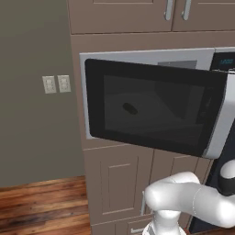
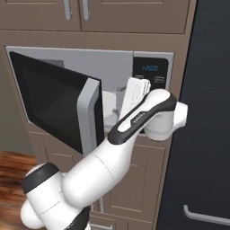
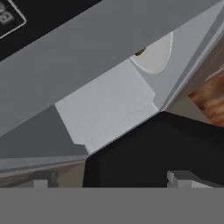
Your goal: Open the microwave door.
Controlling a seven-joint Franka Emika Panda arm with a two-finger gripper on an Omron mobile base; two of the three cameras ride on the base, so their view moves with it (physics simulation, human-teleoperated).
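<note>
- The microwave (image 2: 117, 63) is a silver-grey framed box built into a column of brown panelled cabinets (image 1: 119, 183), with more cabinet doors above it.
- The microwave door (image 1: 151, 105) stands swung well out from the frame, hinged on its left edge; in the left base view its glossy black face and dark window turn toward the camera.
- A vertical silver-grey bar handle (image 2: 86, 119) runs down the door's free edge, which sits nearest the arm in the right base view.
- Behind the open door, the light grey cavity (image 3: 109, 105) is exposed, and the hand view shows part of the white round turntable (image 3: 155, 54) at its far end.
- A small dark object rests on the turntable's edge; it is too small to identify.
- The black control panel (image 2: 150, 74) at the microwave's right shows a lit clock display.
- The white arm (image 2: 134, 121) reaches up from the base, and its hand goes into the gap between the door's free edge and the control panel.
- The gripper (image 3: 109, 179) shows two small fingertips (image 3: 41, 179) spread wide apart at the bottom of the hand view, released and holding nothing, behind the open door, facing its black inner side.
- A tall black appliance (image 2: 206, 134) stands to the right of the cabinets.
- Two wall switch plates (image 1: 56, 84) sit on the grey wall to the left, above a wooden floor (image 1: 41, 206).
</note>
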